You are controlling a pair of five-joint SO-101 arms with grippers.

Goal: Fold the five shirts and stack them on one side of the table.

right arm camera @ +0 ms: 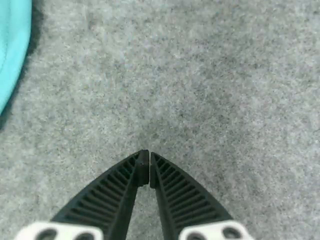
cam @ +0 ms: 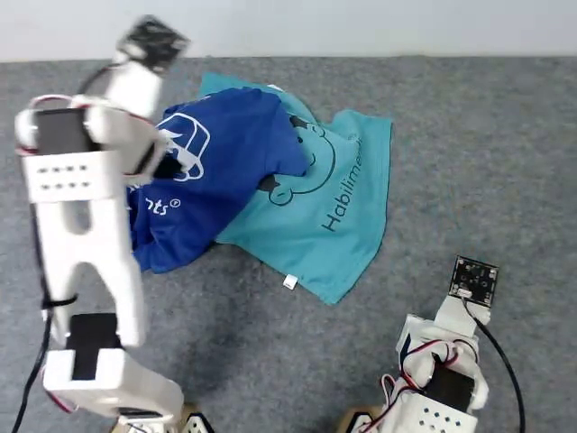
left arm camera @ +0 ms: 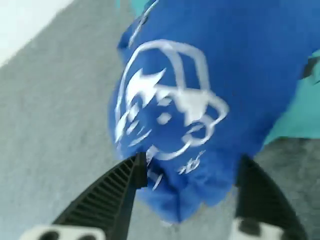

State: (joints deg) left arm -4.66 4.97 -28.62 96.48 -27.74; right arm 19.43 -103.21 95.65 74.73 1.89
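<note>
Moves high above the bunched end of the blue shirt (left arm camera: 200,75) with the left gripper (left arm camera: 192,192) spread wide, nothing between the jaws. Holds the right gripper (right arm camera: 149,170) pressed together, gripping nothing, over bare table (right arm camera: 225,75) near the teal shirt (right arm camera: 12,50), itself partly under the blue.

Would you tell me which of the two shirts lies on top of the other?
The dark blue shirt with the white print; it overlaps the teal shirt spread beneath it.
</note>
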